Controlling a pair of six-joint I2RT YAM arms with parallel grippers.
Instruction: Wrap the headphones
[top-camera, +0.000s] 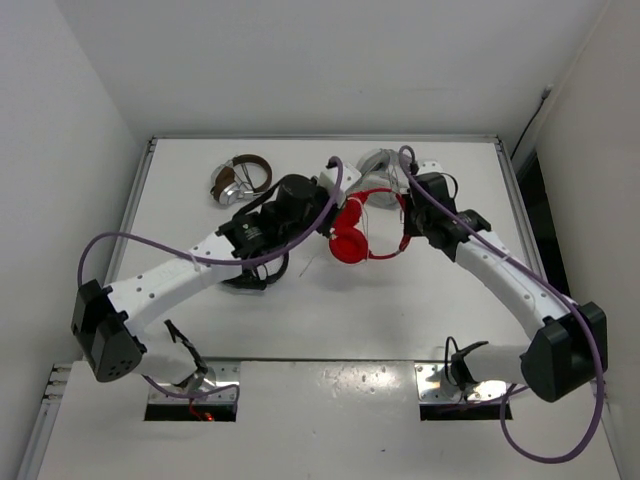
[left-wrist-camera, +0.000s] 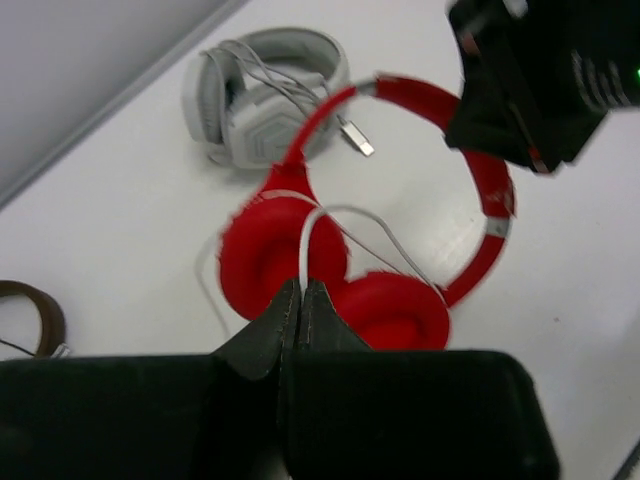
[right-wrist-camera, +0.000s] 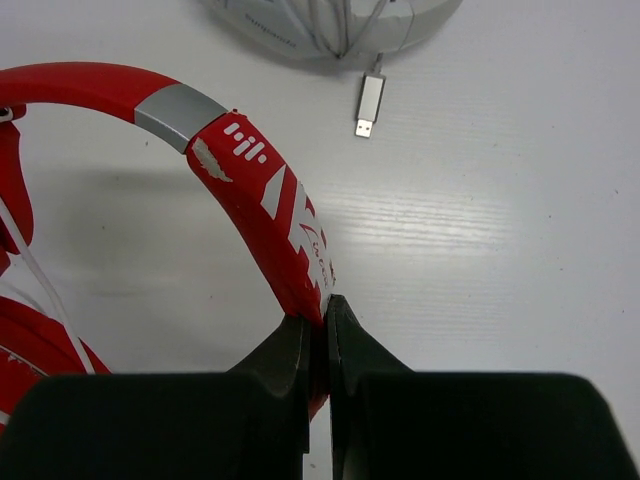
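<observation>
We have the red headphones (top-camera: 352, 240) up in the air near the white-grey headphones (left-wrist-camera: 262, 95). Our right hand (right-wrist-camera: 322, 325) is clamped on the headband (right-wrist-camera: 265, 200); our left hand (left-wrist-camera: 301, 305) is pinched shut on the thin white cable (left-wrist-camera: 303, 245). Pull too hard and the cable may slip out, or snag the neighbour's USB plug (right-wrist-camera: 368, 103).

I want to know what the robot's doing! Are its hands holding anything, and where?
The left gripper pinches the white cable of the red headphones; the right gripper pinches their headband.
</observation>
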